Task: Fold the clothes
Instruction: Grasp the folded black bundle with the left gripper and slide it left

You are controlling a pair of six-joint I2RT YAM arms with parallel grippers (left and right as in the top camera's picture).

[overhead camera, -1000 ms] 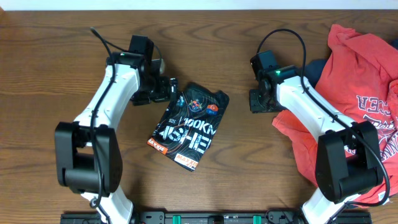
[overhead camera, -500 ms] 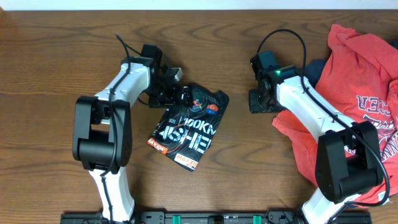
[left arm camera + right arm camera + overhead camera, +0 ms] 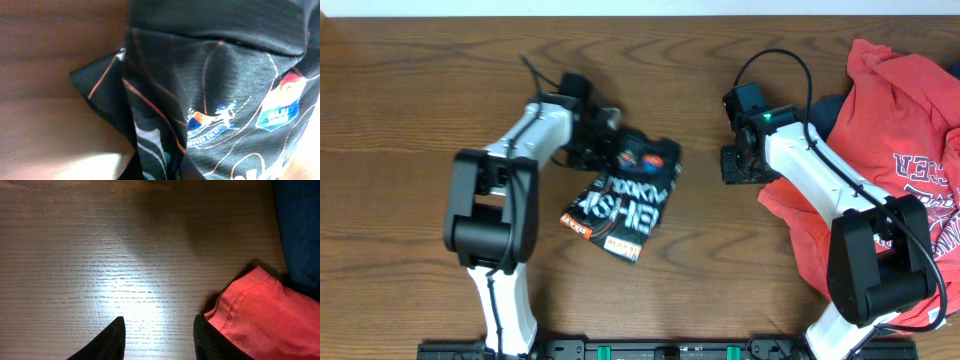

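The black jersey (image 3: pixel 625 200), folded small with white lettering and colourful logos, lies at the table's middle. My left gripper (image 3: pixel 607 148) is shut on its upper left edge. In the left wrist view the jersey (image 3: pixel 225 85) with thin orange-red lines fills the middle and right of the frame, and a fold of it is pinched at my left gripper (image 3: pixel 157 170). My right gripper (image 3: pixel 730 160) stands open over bare wood; in its wrist view the right gripper (image 3: pixel 157 340) holds nothing. The red T-shirt (image 3: pixel 900 150) lies crumpled at the right, its corner (image 3: pixel 260 315) beside the right finger. A navy garment (image 3: pixel 828 108) peeks out beneath it.
Bare wooden table (image 3: pixel 400 120) surrounds the jersey to the left and front. The red and navy pile covers the right end of the table. A dark rail (image 3: pixel 640 350) runs along the near edge.
My left gripper has swung right onto the jersey's upper left edge and shut on it. The jersey is bunched and shifted slightly left. The right arm has not moved.
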